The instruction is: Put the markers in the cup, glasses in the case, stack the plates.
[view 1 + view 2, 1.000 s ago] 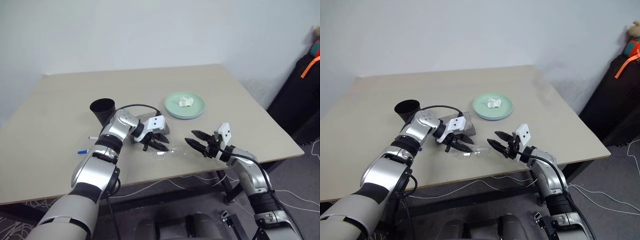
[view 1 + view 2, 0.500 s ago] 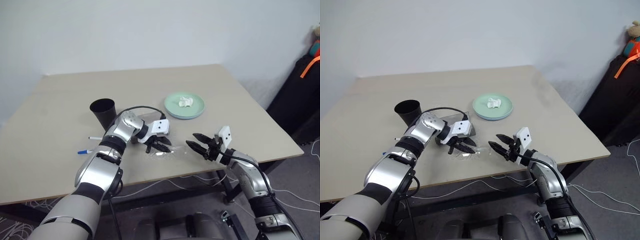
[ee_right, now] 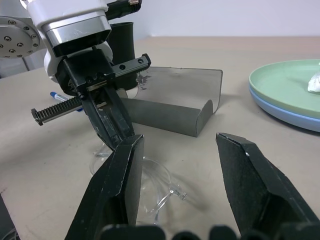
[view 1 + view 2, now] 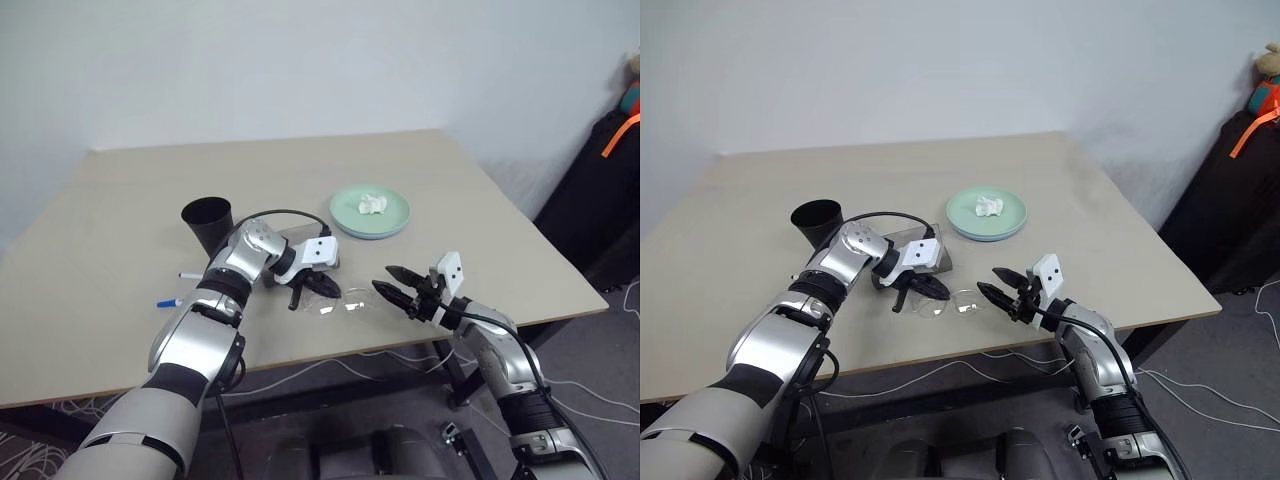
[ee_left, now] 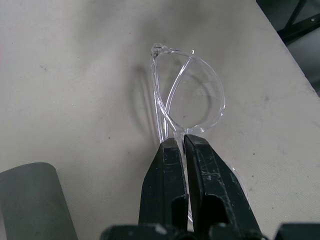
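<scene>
The clear glasses [image 4: 337, 301] lie on the table near its front edge. My left gripper [image 5: 180, 145] is shut on their frame beside one lens, pointing down over them. My right gripper [image 4: 383, 278] is open and level just right of the glasses [image 3: 150, 185], with nothing between its fingers. The grey case [image 3: 170, 107] stands open just behind the left gripper. The black cup [image 4: 207, 222] is upright to its left. A blue-capped marker [image 4: 170, 301] and a white marker [image 4: 190, 275] lie left of the arm. The mint plate [image 4: 369, 212] rests on the blue plate [image 3: 290, 119].
A white paper wad [image 4: 372, 203] sits in the mint plate. A black cable [image 4: 275, 213] loops from my left wrist over the case. The table's front edge [image 4: 420, 340] runs close under both grippers. Black bags stand on the floor at far right [image 4: 600, 190].
My left gripper's fingers have closed on the glasses' frame. The right gripper has stayed open in the same place.
</scene>
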{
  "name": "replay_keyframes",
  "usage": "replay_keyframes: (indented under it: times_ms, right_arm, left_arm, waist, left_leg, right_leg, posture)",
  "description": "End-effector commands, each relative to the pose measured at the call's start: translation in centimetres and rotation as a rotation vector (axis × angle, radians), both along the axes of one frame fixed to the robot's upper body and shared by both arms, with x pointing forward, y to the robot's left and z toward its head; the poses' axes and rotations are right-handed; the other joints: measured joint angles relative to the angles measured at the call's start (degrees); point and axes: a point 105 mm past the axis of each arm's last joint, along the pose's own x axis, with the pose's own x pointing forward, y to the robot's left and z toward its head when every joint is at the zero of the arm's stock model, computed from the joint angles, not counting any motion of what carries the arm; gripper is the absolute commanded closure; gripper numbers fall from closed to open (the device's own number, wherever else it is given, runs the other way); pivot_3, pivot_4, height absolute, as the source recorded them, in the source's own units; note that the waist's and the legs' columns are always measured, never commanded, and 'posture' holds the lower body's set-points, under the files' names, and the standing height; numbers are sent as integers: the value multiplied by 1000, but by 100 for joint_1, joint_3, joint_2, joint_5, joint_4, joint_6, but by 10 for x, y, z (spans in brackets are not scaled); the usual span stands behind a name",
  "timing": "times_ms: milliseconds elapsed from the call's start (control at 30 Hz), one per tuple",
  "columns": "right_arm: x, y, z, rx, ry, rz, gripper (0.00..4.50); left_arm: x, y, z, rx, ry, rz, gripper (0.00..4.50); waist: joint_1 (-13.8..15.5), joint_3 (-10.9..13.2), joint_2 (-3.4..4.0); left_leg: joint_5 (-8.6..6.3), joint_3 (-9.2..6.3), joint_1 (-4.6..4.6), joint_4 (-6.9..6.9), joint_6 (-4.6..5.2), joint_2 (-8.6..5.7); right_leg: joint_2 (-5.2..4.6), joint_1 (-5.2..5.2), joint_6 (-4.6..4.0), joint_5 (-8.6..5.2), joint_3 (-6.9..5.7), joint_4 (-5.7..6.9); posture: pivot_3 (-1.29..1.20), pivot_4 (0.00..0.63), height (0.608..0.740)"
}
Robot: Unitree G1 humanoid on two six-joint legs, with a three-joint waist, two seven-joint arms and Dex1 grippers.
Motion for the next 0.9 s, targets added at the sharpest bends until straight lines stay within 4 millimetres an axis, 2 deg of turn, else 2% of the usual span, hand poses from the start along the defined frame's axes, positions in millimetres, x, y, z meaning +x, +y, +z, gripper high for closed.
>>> replay_keyframes:
  times_ms: [33,233,400,600,767,900]
  right_arm:
    - [4,2,16,7,-69,4,2004]
    - [5,2,17,8,-71,4,2004]
    - [12,-4,17,0,-85,-41,2004]
    - [26,-12,19,-10,-106,-119,2004]
    - [29,-13,19,-14,-113,-126,2004]
    - [28,-10,21,-7,-116,-105,2004]
  left_arm:
    - [6,-1,17,-44,-18,6,4470]
    - [7,-2,24,-60,-27,6,4470]
    - [19,0,64,-165,-61,50,4470]
    - [37,15,82,-137,-198,134,4470]
    - [50,26,88,-82,-320,194,4470]
    - [62,41,83,19,-435,257,4470]
  waist:
    - [0,0,0]
    - [1,0,0]
    - [0,4,-6]
    - [-2,2,-3]
    - [-2,3,-4]
    - [-2,3,-5]
  left_leg:
    - [0,0,0,0,0,0]
    - [0,0,-1,0,1,0]
    - [0,-1,-6,2,1,0]
    - [0,0,0,-6,0,0]
    - [1,2,-5,-10,2,0]
    - [1,5,-4,-9,2,0]
  right_leg:
    - [0,0,0,0,0,0]
    - [0,-1,0,0,0,0]
    - [0,-4,0,0,-1,0]
    - [0,-3,0,0,0,-1]
    - [2,-8,11,7,2,-2]
    - [2,-7,12,7,3,-2]
  posture:
    - [0,0,740]
    - [0,0,740]
    - [0,0,740]
    - [0,0,740]
    - [0,0,740]
    - [0,0,740]
